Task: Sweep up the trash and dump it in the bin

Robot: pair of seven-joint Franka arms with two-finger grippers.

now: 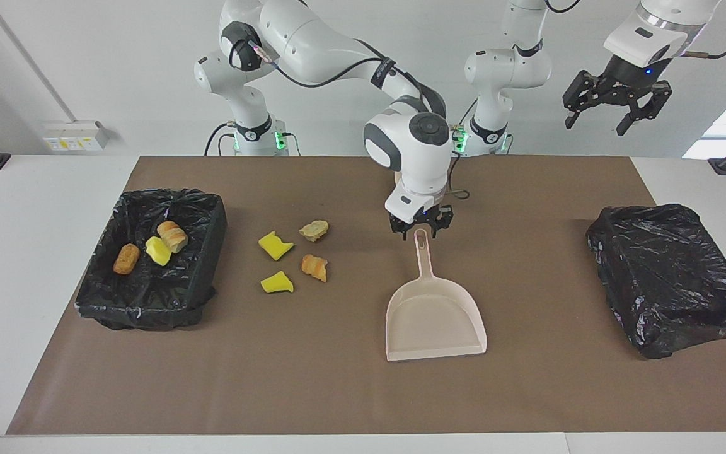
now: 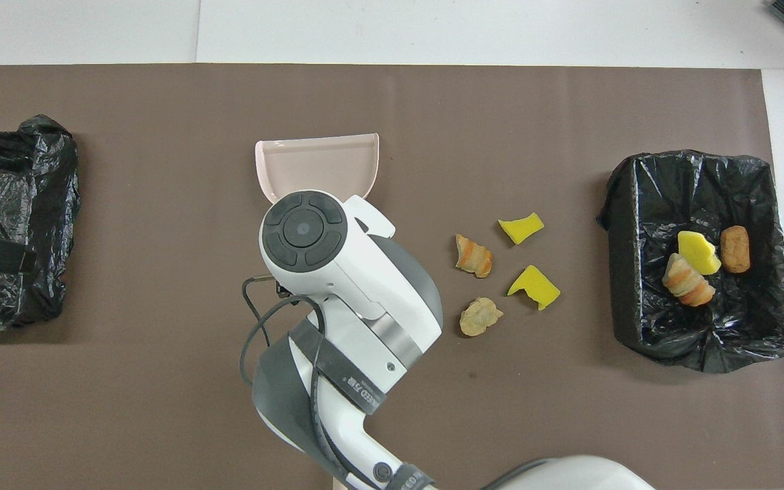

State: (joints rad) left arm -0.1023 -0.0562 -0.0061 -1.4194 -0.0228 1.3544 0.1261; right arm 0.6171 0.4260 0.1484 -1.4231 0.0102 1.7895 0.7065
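Two yellow sponge chunks [image 1: 275, 245] [image 1: 276, 283] and two tan bread lumps [image 1: 314, 230] [image 1: 314, 267] lie loose on the brown mat; they also show in the overhead view [image 2: 520, 228] [image 2: 474, 256]. Three more pieces [image 1: 160, 250] lie in the black-lined bin [image 1: 149, 309] at the right arm's end. The beige dustpan [image 1: 435, 315] lies flat mid-table, its handle pointing toward the robots. My right gripper [image 1: 421, 228] is well above the handle's end, open. In the overhead view its wrist hides it and the handle. My left gripper [image 1: 597, 120] waits open, high above the left arm's end.
A second box wrapped in a black bag [image 1: 672, 277] sits at the left arm's end of the mat. The loose trash lies between the dustpan and the lined bin [image 2: 705, 340]. No brush is in view.
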